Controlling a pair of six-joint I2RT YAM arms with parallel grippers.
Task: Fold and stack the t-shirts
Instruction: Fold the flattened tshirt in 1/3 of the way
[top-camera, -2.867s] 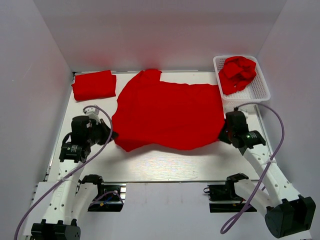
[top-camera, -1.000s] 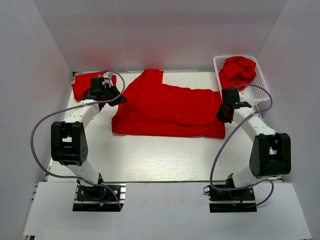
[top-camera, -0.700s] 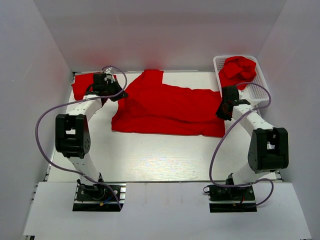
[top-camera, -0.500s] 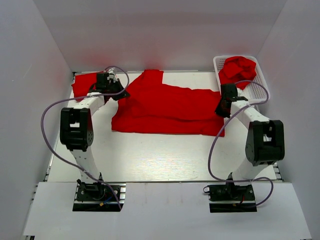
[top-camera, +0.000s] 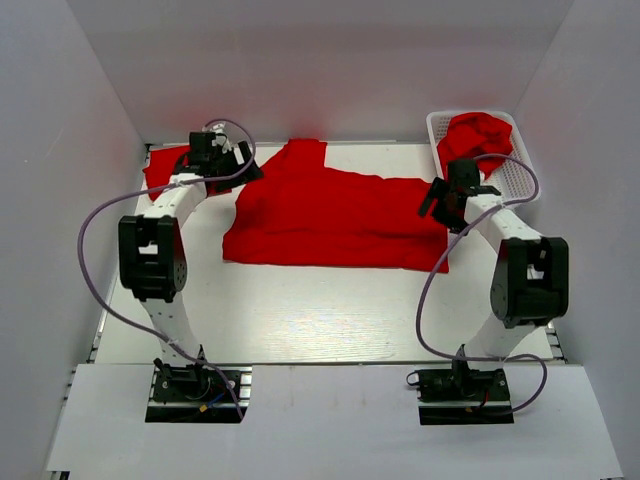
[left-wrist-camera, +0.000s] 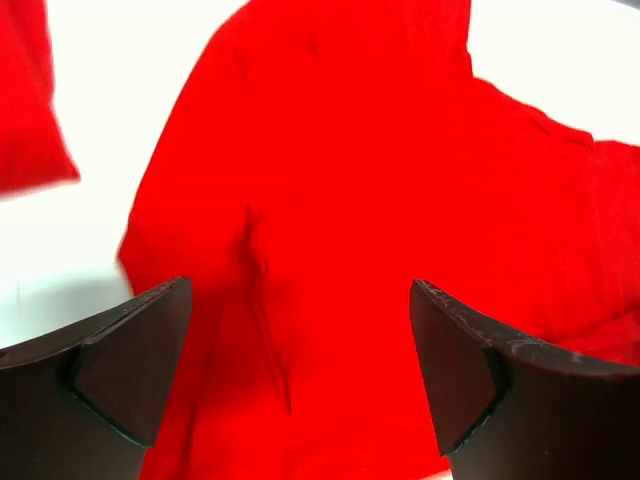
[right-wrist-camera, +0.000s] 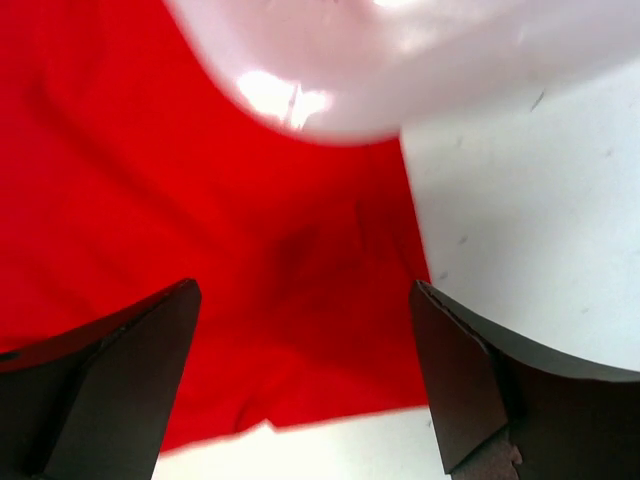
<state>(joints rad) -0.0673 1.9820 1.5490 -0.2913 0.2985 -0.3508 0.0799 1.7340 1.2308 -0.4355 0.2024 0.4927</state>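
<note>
Working t-shirt (top-camera: 335, 220) lies on the table (top-camera: 320, 320) just left of the white mesh basket (top-camera: 517, 172), doubled lengthwise into a broad band with one sleeve pointing away from the arm bases. A second, crumpled t-shirt (top-camera: 478, 135) sits inside the basket, and a folded t-shirt (top-camera: 160, 172) rests well apart from it, in the far corner on the opposite side. The left gripper (left-wrist-camera: 300, 290) hovers over the band's end farthest from the basket, with its jaws wide apart and nothing between them. The right gripper (right-wrist-camera: 300, 290) hovers over the end nearest the basket, equally spread and empty. The cloth appears light, limp and shape-free, so it should sag, crease and drag rather than slide rigidly. Suitable holds are judged to be pinches through both layers at the band's end corners or along a folded edge, taken by both arms together to keep the fold square. The table is smooth, pale and glossy, offering little friction. Plain white walls (top-camera: 320, 70) enclose three sides, leaving limited clearance around the basket.
</note>
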